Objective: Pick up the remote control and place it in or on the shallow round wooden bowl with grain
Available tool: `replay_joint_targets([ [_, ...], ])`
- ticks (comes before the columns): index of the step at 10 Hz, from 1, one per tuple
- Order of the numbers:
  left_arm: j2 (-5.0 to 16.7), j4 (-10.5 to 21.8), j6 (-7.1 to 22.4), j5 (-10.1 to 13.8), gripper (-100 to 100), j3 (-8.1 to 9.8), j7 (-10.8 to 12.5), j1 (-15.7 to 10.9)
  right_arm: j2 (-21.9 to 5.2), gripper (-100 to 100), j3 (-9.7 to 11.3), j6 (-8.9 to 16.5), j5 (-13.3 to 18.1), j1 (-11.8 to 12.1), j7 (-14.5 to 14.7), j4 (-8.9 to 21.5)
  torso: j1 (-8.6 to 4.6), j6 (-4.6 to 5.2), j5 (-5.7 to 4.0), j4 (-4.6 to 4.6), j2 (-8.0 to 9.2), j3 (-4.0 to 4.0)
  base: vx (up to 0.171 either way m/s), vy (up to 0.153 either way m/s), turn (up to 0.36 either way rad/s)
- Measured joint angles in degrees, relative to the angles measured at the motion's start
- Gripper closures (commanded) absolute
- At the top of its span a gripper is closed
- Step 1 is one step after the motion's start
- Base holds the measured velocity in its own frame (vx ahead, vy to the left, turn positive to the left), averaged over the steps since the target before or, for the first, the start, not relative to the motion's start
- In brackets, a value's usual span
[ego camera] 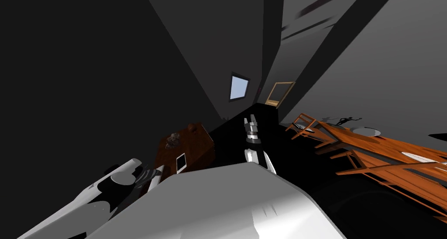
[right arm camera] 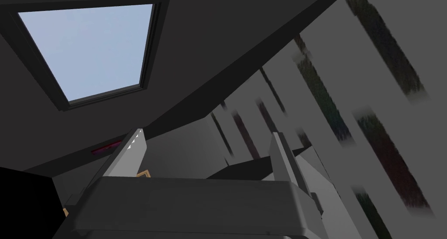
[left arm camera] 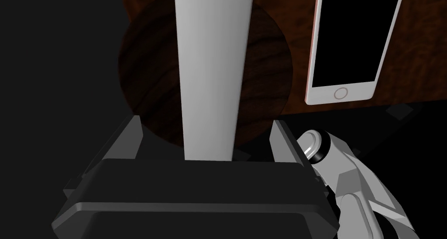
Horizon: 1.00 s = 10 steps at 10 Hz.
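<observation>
Dim throughout: the walls (ego camera: 87,74) render dark grey to near black. A pale blue window (ego camera: 239,87) is the brightest patch. The white remote control (left arm camera: 212,70) shades from light to grey across its width. The head view splays the walls toward its corners. In the right wrist view, dark wall streaks (right arm camera: 384,157) look smeared.

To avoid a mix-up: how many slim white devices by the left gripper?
2: the remote control over the wooden bowl, between the jaws of the left gripper; a phone beside the bowl. Others may be hidden.
</observation>
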Motion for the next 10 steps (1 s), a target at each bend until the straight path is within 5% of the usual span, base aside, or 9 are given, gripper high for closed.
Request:
replay_joint_targets([
  [2, 1.2, 0.3, 1.0, -0.4, -100, 0.31, 0.1, -0.6, 0.0, 0, 0.0, 0.0, 0.0, 0.0, 0.0, 0.0, -0.01, -0.02, 0.00, 0.01, 0.05, 0.03, -0.025, -0.014, 0.000],
  [5, 0.8, -4.1, 5.0, -0.7, -100, 0.93, 0.2, -0.5, 0.0, 0, 0.0, 0.0, 0.0, 0.0, 0.0, 0.0, -0.03, -0.01, -0.01, 0.02, 0.10, 0.06, -0.040, -0.025, -0.042],
  [7, 3.0, -1.7, 5.2, -1.2, -100, 1.13, 0.4, -1.7, 0.0, 0, 0.0, 0.0, 0.0, 0.0, 0.0, 0.0, -0.04, -0.01, -0.01, 0.02, 0.07, 0.05, -0.042, -0.036, -0.051],
  [8, 3.1, -3.2, 6.6, -1.5, -100, 1.34, 0.5, -2.0, 0.0, 0, 0.0, 0.0, 0.0, 0.0, 0.0, 0.0, -0.05, -0.01, -0.01, 0.02, 0.09, 0.05, -0.019, -0.014, -0.009],
  [9, 3.1, -3.5, 7.0, -1.5, 0, 1.37, 0.6, -2.0, 0.0, 0, 0.0, 0.0, 0.0, 0.0, 0.0, 0.0, 0.02, -0.03, 0.01, 0.01, 0.02, 0.02, 0.000, 0.000, 0.000],
  [10, 3.1, -3.5, 7.0, -1.5, 0, 1.36, 0.6, -2.0, 0.0, 0, 0.0, 0.0, 0.0, 0.0, 0.0, 0.0, 0.07, -0.02, 0.02, -0.01, -0.03, -0.01, 0.000, 0.000, 0.000],
])
